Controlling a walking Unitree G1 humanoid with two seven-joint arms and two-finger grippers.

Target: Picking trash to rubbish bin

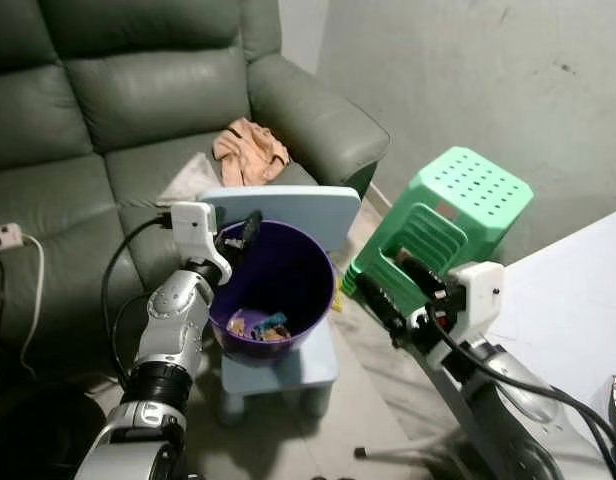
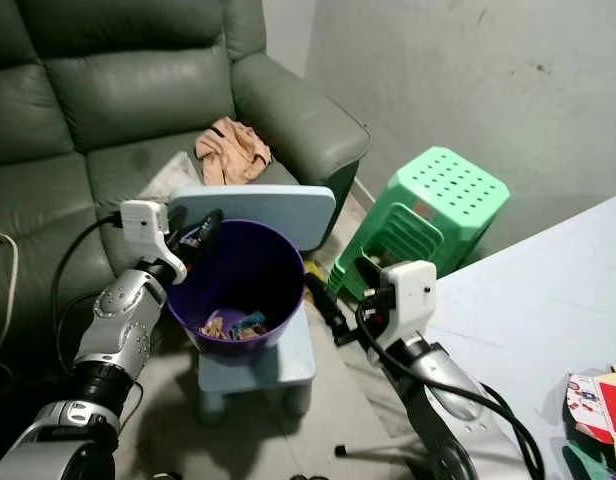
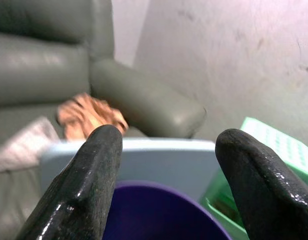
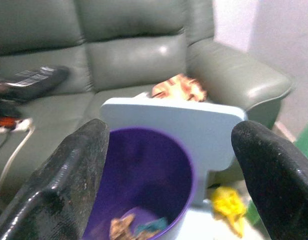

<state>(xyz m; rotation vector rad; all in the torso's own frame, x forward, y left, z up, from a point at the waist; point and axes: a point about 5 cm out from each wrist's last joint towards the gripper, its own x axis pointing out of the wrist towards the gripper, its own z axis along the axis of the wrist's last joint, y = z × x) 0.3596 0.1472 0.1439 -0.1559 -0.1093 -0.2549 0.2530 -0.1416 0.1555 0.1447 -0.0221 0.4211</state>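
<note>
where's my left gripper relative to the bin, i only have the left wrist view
Observer: The left gripper is over the far-left rim of the purple bin, fingers open and empty.
Operator: anything in the bin yet
Observer: Yes, some wrappers lie at the bottom.
Operator: any trash left outside
Observer: A yellow scrap lies on the floor beside the blue chair.
Operator: where's the right gripper
Observer: The right gripper is to the bin's right, in front of the green stool, fingers open.
</note>
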